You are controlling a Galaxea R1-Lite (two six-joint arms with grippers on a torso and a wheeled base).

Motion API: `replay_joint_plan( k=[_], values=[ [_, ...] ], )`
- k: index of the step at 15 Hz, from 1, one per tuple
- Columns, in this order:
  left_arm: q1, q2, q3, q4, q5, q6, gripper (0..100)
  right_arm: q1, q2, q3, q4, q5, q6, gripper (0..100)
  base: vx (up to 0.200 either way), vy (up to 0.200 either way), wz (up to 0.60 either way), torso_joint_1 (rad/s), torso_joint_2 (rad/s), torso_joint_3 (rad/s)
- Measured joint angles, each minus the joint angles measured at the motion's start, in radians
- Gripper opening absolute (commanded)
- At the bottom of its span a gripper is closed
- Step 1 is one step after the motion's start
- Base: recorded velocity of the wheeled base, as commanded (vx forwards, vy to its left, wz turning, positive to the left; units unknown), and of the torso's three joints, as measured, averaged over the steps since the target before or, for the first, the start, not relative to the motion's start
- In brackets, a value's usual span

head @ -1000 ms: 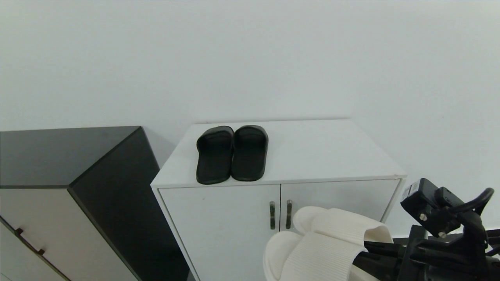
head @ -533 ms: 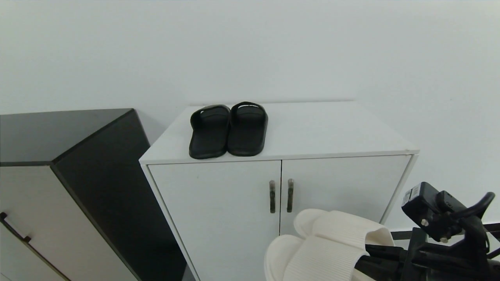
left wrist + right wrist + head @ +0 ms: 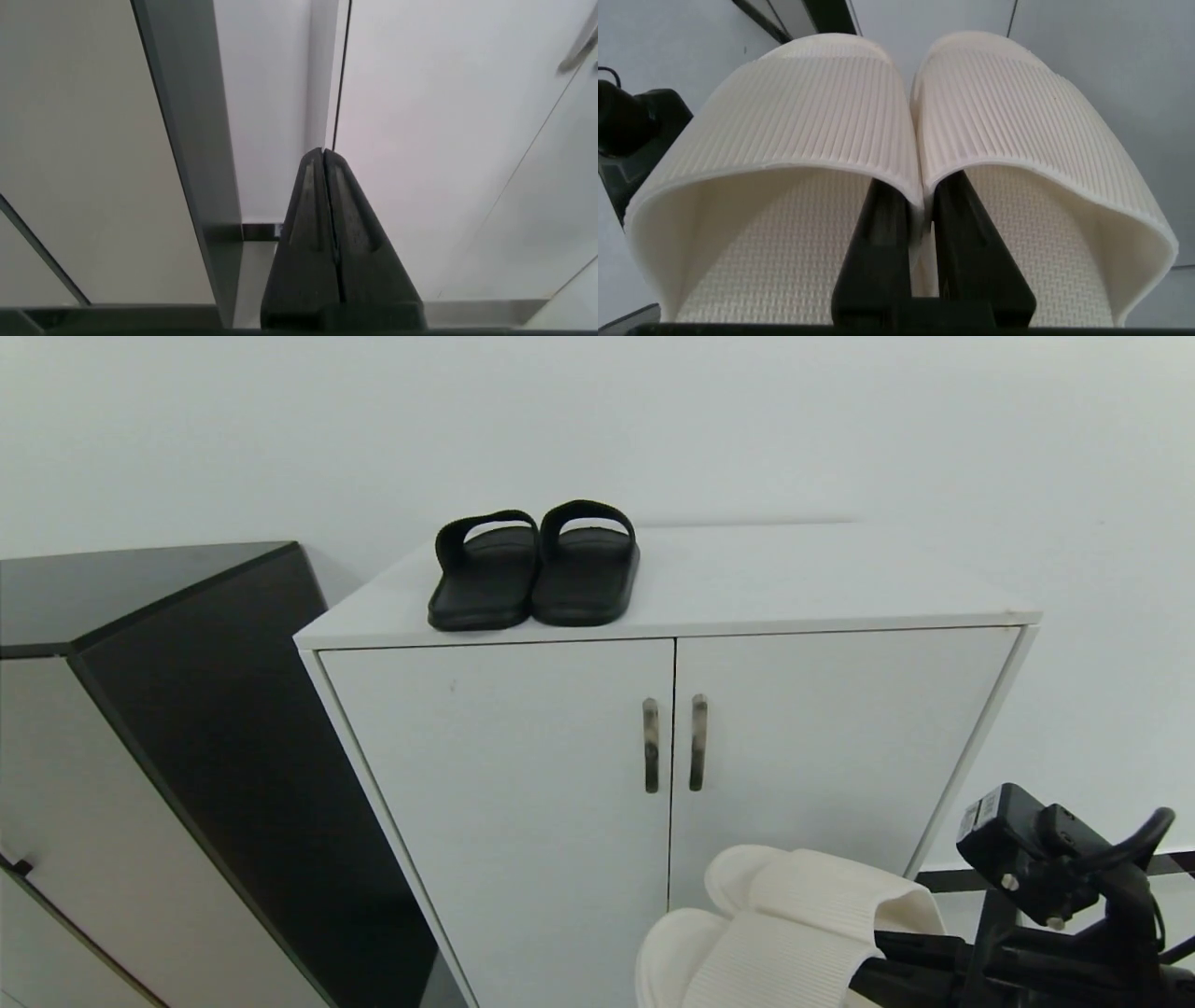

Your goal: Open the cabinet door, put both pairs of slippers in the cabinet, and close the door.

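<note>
A white two-door cabinet (image 3: 523, 775) stands in front of me with both doors shut and a pair of handles (image 3: 651, 745) at the middle seam. A pair of black slippers (image 3: 537, 565) sits side by side on its top, towards the left. My right gripper (image 3: 915, 201) is shut on the pair of cream ribbed slippers (image 3: 906, 112), one finger inside each, pinching their inner walls together. It holds them low in front of the right door (image 3: 794, 924). My left gripper (image 3: 324, 159) is shut on nothing, low near the white cabinet door (image 3: 448, 140).
A black cabinet (image 3: 140, 709) with light fronts stands close on the left of the white one. A plain wall runs behind both. The right part of the white cabinet's top (image 3: 822, 569) is bare.
The whole head picture has shifted: the camera has dropped, so the cabinet top sits higher in view and more of the doors shows. The right gripper keeps the cream slippers.
</note>
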Motion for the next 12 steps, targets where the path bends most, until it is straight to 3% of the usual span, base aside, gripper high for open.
replay_joint_plan(
  k=[1,2,9,12],
  values=[
    [0.000,0.000,0.000,0.000,0.000,0.000,0,0.000,0.000,0.003,-0.001,0.000,0.000,0,0.000,0.000,0.00,-0.110,0.46,0.344],
    [0.000,0.000,0.000,0.000,0.000,-0.001,100,0.000,0.000,0.004,-0.001,0.000,0.000,0,0.000,0.000,0.00,-0.110,0.45,0.349],
    [0.000,0.000,0.000,0.000,0.000,0.000,100,0.000,0.000,0.009,0.000,0.000,-0.001,0,0.000,0.000,0.00,-0.036,0.39,0.341],
    [0.000,0.001,0.000,0.001,-0.015,0.038,100,-0.001,-0.002,0.020,-0.001,-0.001,-0.019,0,0.000,0.000,0.00,-0.002,0.05,0.046]
  ],
)
